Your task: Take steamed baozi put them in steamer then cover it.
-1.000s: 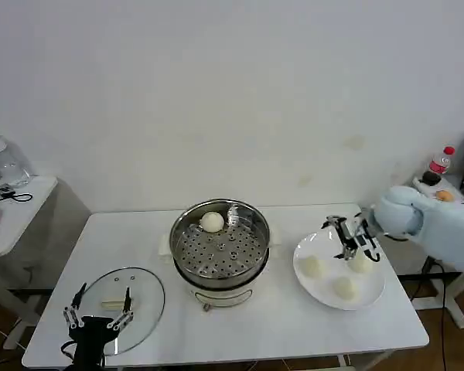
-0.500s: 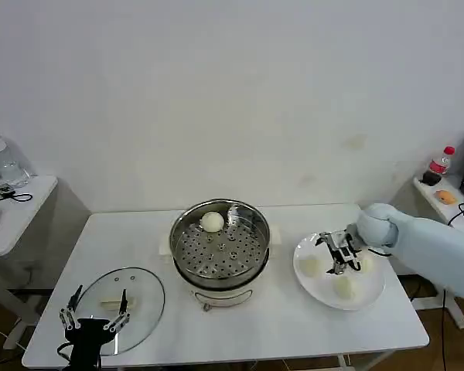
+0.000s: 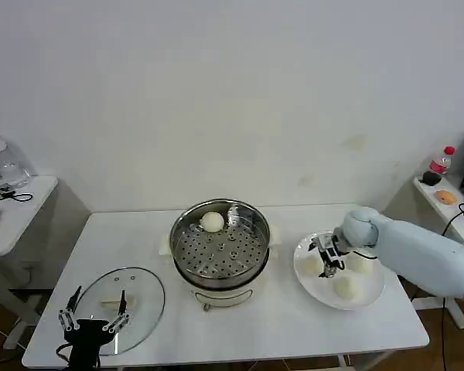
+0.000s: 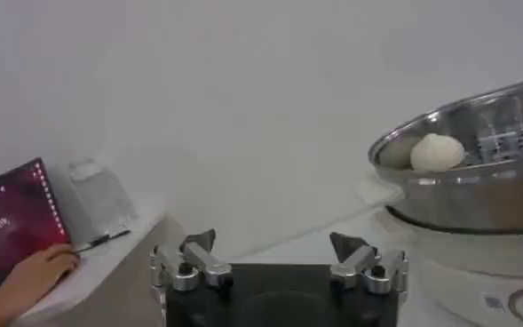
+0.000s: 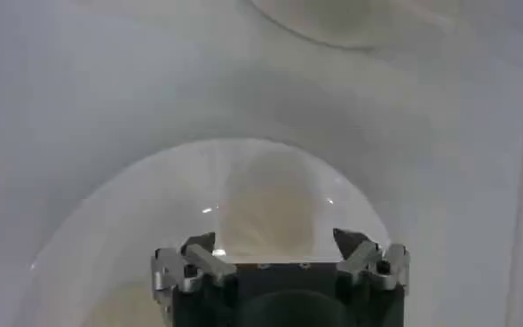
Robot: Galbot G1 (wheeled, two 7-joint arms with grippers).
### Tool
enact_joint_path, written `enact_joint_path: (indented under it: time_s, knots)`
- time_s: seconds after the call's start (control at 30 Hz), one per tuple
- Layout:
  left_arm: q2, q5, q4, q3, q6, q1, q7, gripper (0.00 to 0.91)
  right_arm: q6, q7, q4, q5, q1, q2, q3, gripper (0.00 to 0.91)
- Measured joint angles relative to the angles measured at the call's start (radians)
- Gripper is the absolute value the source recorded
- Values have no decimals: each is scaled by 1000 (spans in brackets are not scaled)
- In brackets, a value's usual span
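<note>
Right hand, fingers apart, over plate's 9 o'clock baozi. Bun soft, light, squashable: grip sides gently. Left hand apart, idle over cover.

We are seeing a white counter standing against a pale wall. A white plate is sitting on its right part. A red-capped bottle is standing on a side table far right.
</note>
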State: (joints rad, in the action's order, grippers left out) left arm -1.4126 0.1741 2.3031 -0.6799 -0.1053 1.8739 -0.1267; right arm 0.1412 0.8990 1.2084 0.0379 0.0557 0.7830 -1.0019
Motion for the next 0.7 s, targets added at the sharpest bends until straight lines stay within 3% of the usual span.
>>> enact_joint_path:
  time_s: [0.4,0.7]
  knots:
    - [0,-3,-1,-2,0,-3,0,907,12,22,-35,11,-7,21,7,625]
    - [-2,-2,7,1,0,0,0,907,13,34,-33,5,1,17,12,595]
